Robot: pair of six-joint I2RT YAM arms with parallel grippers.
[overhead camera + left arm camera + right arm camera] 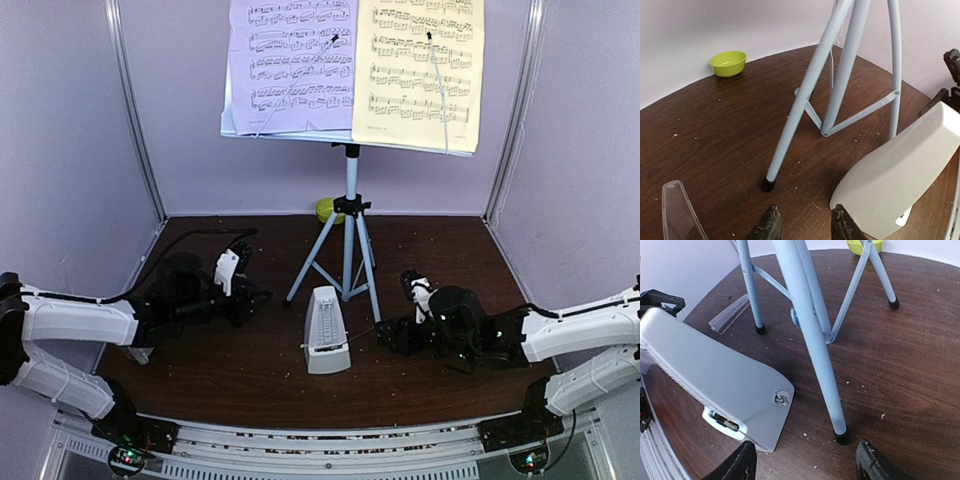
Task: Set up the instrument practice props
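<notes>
The music stand [350, 215] rises on its light blue tripod at mid-table, with a lavender page [292, 65] and a yellow page [420, 70] on its desk. In front of the tripod stands the white metronome [327, 332], uncovered. Its clear cover [677, 212] lies flat on the table to the left and also shows as the clear cover [730, 314] beyond the tripod. My left gripper [236, 262] is open left of the tripod, and the left gripper [805, 227] holds nothing beside the metronome [900, 170]. My right gripper [807, 466] is open right of the metronome [715, 375], by a tripod foot [841, 436].
A small green bowl [328, 208] sits by the back wall behind the tripod, and the same bowl [728, 62] shows in the left wrist view. The three tripod legs [805, 105] spread over the middle of the brown table. Lavender walls close the back and sides.
</notes>
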